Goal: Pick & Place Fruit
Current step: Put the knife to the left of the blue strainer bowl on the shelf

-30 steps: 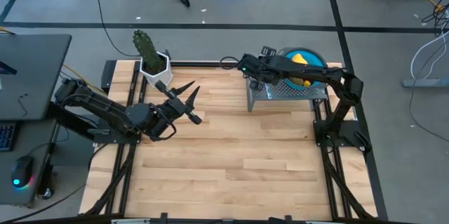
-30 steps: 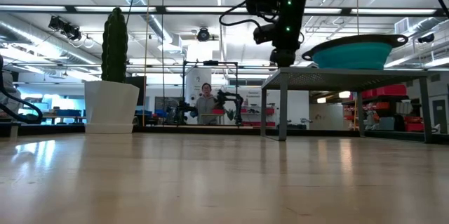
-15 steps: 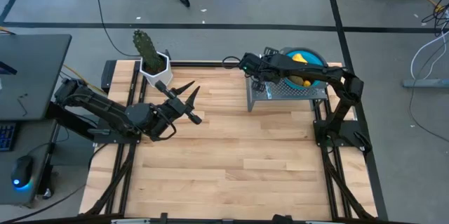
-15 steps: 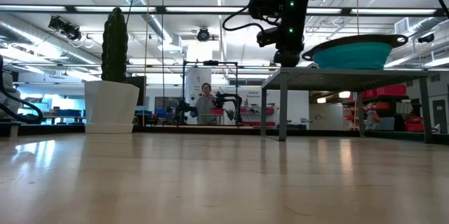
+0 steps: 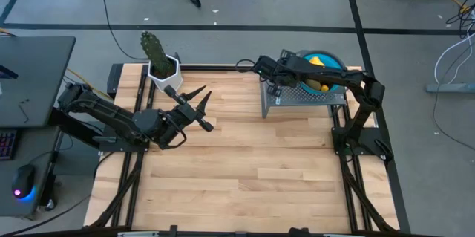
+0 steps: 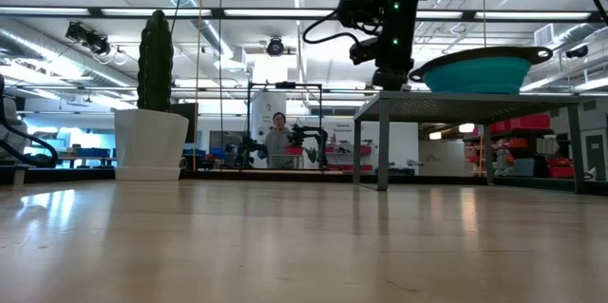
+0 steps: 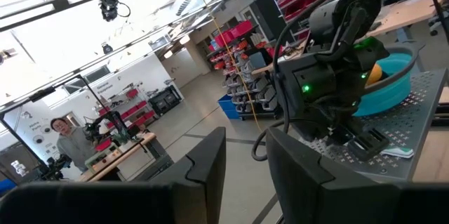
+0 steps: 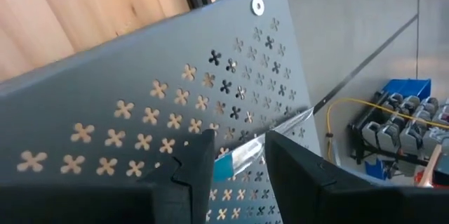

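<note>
The fruit lies in a teal bowl (image 5: 332, 65) on a perforated metal stand (image 5: 297, 97) at the far right; a yellow piece (image 5: 315, 62) shows in it. A silver-bladed knife (image 8: 280, 127) with a teal handle (image 8: 223, 169) lies on the stand. My right gripper (image 8: 240, 143) hangs slanting down over the stand's left end (image 5: 272, 87), its fingers apart on either side of the knife. My left gripper (image 5: 205, 109) waits open and level above the table's left half, pointing at the stand, with nothing between its fingers (image 7: 210, 161). My right gripper comes at the knife from above, slanting down, with the teal handle (image 8: 224, 166) and the start of the blade in the gap between its fingers. I cannot tell whether a finger touches the knife. The knife seems to lie flat on the stand.
A green cactus (image 5: 153, 47) in a white pot (image 5: 166, 72) stands at the table's far left corner. The bare wooden tabletop (image 5: 245, 163) stretches between the arms toward the near edge. A person (image 6: 278, 140) shows far off in the room behind.
My right gripper has turned slightly and swung a little toward the bowl above the stand's left end. The gap between its fingers looks the same.
</note>
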